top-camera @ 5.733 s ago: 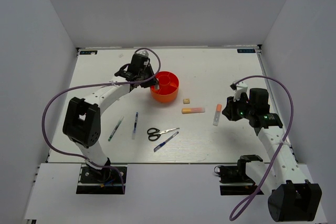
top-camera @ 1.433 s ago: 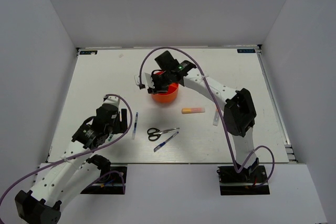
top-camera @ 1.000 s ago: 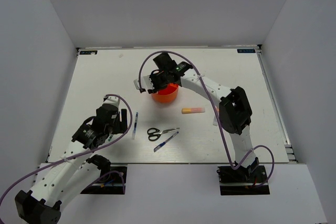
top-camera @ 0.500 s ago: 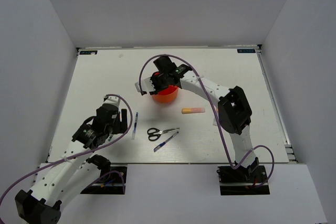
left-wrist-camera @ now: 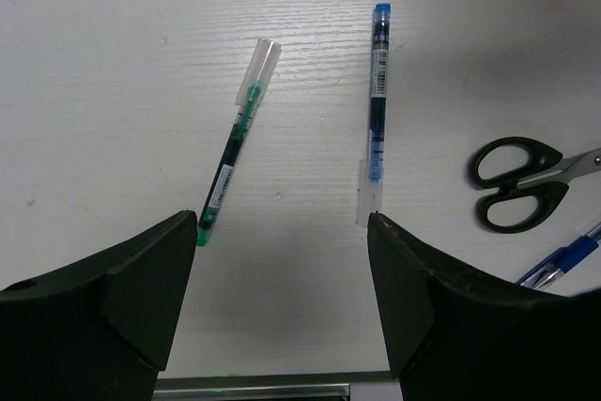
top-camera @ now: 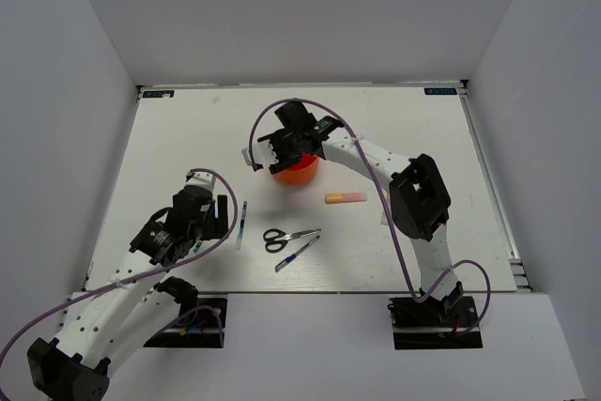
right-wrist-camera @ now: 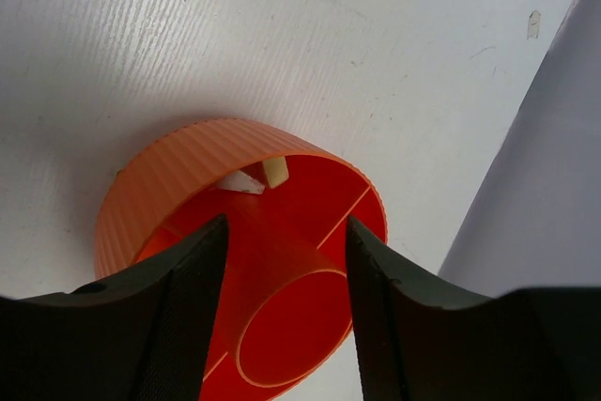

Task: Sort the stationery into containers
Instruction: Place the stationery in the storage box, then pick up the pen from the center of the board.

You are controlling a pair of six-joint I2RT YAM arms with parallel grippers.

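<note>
Since your left gripper [left-wrist-camera: 282, 232] hangs wide open and empty, treat the green pen [left-wrist-camera: 237, 143] at its 11 o'clock as light, stiff and slick: pinch mid-barrel. The blue pen [left-wrist-camera: 377, 110] lies at 1 o'clock. Your right gripper [right-wrist-camera: 286, 232], spread and empty, hovers over the orange organiser [right-wrist-camera: 169, 171]; the pale bits [right-wrist-camera: 274, 171] inside are unclear.

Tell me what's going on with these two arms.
They are sorting stationery into the orange organiser. The right gripper hangs open and empty over it, and a tan eraser already lies in one wedge compartment. The left gripper is open above the table, with a green pen and a blue pen lying ahead of its fingers. The scissors, a second blue pen and an orange-yellow marker are not yet sorted.
</note>
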